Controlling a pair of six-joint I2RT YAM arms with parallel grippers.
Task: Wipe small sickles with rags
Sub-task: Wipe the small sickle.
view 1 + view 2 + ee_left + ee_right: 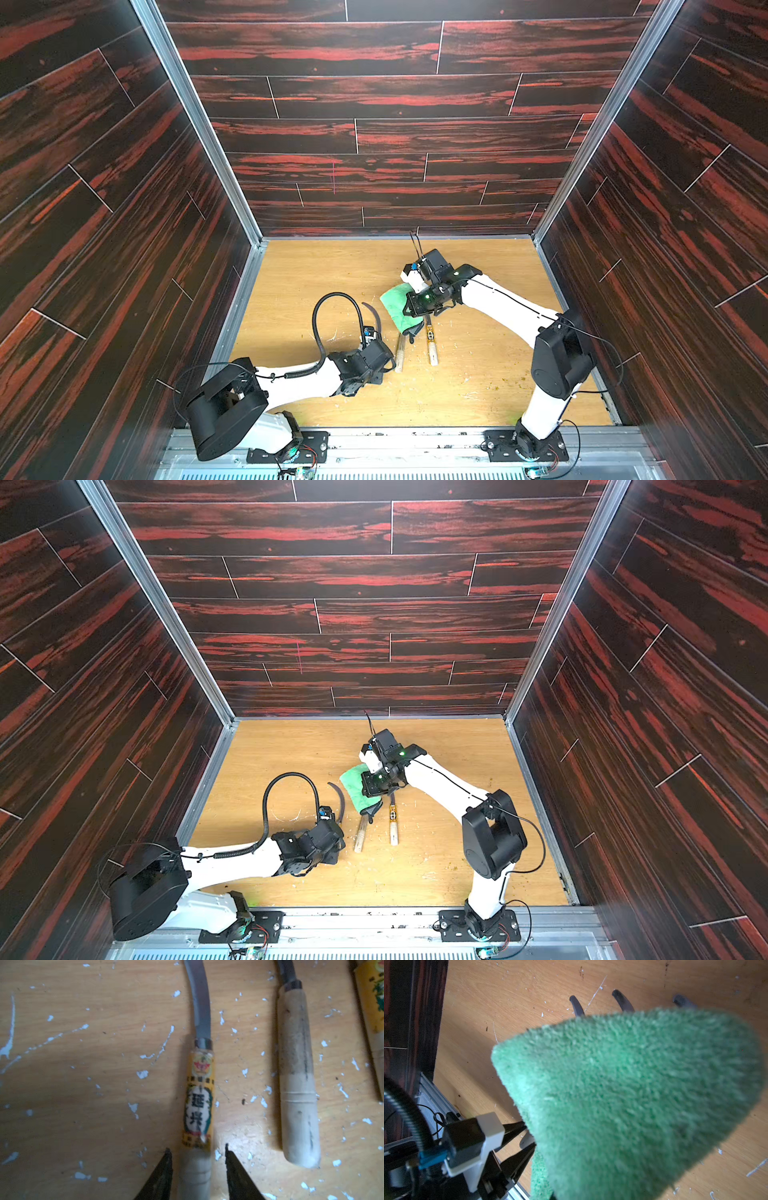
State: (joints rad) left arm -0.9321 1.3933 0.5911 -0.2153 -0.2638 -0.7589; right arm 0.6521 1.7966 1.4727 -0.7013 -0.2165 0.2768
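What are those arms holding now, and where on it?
The right end effector holds the green rag, grip spot hidden. The left end effector straddles the handle of a labelled sickle, open, holding nothing.

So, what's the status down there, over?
Left pincer open, astride labelled sickle's handle, not gripping. Right pincer shut on green rag. Two more sickles beside it; nothing blocking.

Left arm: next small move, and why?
Probably close the left gripper on the yellow-labelled pale wooden sickle handle: it lies between the open jaws with gaps either side, and the right gripper holds the green fluffy cloth.
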